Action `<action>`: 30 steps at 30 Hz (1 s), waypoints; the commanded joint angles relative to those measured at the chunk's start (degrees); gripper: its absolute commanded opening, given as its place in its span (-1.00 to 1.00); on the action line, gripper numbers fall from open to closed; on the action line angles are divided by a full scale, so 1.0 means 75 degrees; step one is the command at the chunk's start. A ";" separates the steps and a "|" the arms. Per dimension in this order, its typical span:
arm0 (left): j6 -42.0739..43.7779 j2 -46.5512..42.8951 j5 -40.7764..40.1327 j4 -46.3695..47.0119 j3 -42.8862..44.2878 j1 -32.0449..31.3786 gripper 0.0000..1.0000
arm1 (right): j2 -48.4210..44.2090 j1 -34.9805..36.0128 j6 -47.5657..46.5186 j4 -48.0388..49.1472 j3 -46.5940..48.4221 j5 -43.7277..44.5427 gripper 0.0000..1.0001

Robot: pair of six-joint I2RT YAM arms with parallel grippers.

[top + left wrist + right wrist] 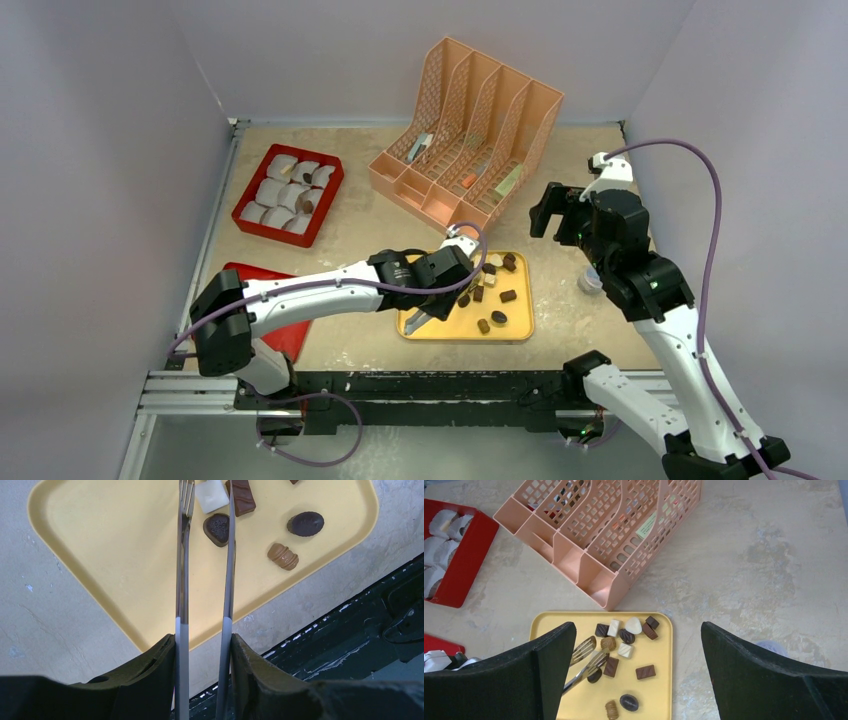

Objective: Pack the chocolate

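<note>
Several chocolate pieces, dark, caramel and white, lie on a yellow tray. My left gripper is shut on metal tongs, fingers pressing both arms. The tong arms reach over the tray with a gap between them. A dark rounded piece lies between the arms near the tips, with a white square and a brown bar beyond. My right gripper is open and empty, held high to the right of the tray; in the right wrist view it looks down on the tray and the tongs.
A red box of white cup liners stands at back left; three liners hold pieces, two brown and one cream. A red lid lies under the left arm. A pink file organizer stands behind the tray. A small clear cup sits right of the tray.
</note>
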 commanded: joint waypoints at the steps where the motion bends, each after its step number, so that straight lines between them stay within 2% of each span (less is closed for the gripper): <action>1: -0.0242 -0.0038 -0.0336 0.0277 0.0003 -0.0046 -0.21 | -0.0077 -0.0015 -0.0135 0.0165 0.0209 0.0130 0.94; 23: -0.0780 -0.0175 -0.0638 -0.0314 0.0254 -0.0196 -0.20 | -0.0148 -0.0018 -0.0136 0.0204 0.0117 0.0096 0.94; 30: -0.0799 -0.0023 -0.0150 -0.0088 0.0324 -0.0365 -0.20 | -0.0146 -0.0018 -0.0107 0.0229 0.0068 0.0058 0.94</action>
